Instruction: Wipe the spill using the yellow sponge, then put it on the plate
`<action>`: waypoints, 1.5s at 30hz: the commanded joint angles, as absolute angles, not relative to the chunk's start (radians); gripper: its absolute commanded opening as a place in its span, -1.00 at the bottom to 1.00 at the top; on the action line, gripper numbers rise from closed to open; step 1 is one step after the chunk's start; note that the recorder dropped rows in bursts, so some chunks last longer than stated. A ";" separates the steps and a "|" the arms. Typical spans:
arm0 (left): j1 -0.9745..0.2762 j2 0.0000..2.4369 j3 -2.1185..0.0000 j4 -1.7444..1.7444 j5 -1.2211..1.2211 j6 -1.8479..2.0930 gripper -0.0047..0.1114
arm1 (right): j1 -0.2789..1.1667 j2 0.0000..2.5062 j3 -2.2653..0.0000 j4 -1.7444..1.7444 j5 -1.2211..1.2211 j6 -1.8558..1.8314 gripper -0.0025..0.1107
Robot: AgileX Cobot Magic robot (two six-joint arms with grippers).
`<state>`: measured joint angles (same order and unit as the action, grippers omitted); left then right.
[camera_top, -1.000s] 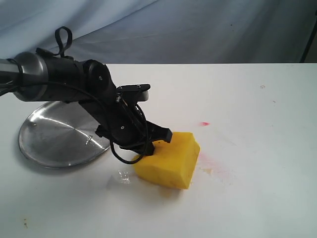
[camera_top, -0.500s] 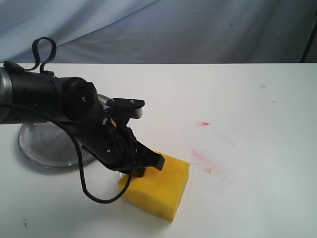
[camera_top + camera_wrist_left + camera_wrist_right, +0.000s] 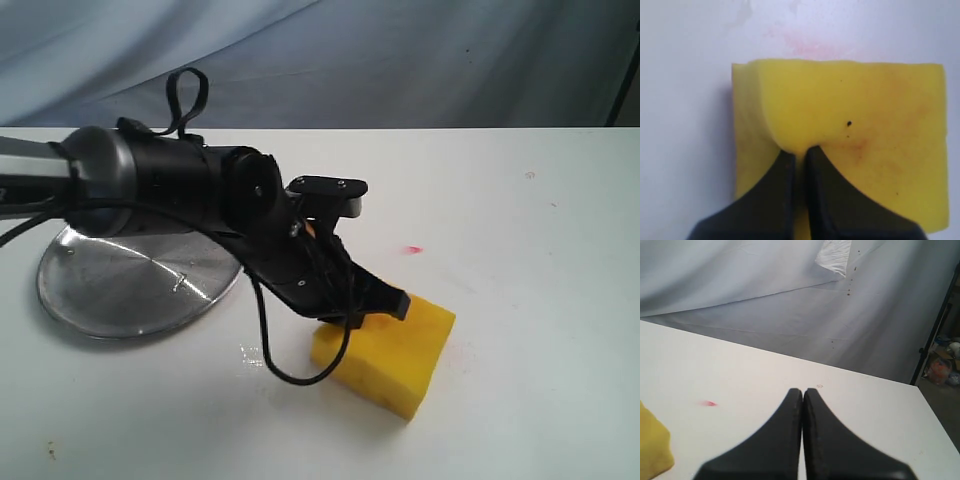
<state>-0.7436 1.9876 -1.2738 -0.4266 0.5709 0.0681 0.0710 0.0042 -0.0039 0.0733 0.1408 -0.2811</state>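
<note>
The yellow sponge (image 3: 390, 355) lies flat on the white table, right of the plate (image 3: 110, 285). My left gripper (image 3: 362, 310) presses down on it, shut on a pinch of foam at its near edge. In the left wrist view the sponge (image 3: 865, 115) fills much of the frame, with dark specks and faint brown stains, and the left gripper (image 3: 800, 150) bites into it. The tan-brown spill is hidden; the sponge covers the spot where it lay. Small wet marks (image 3: 250, 355) show left of the sponge. My right gripper (image 3: 802, 390) hangs shut and empty over the table, outside the exterior view.
A red dot (image 3: 412, 249) marks the table behind the sponge. A faint pink smear (image 3: 810, 47) shows just beyond the sponge's far edge. The left arm (image 3: 150, 190) reaches over the plate's right rim. A grey cloth backdrop (image 3: 765, 300) hangs behind the table.
The left gripper dragged the sponge toward the front left, then swept it right across the spill spot. The tan stain and pink smear seen beside the sponge earlier are now under it.
</note>
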 commanded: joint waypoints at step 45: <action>-0.797 2.072 -1.415 -0.346 0.664 0.058 -0.81 | 0.070 0.000 0.000 0.063 0.134 -0.280 -0.96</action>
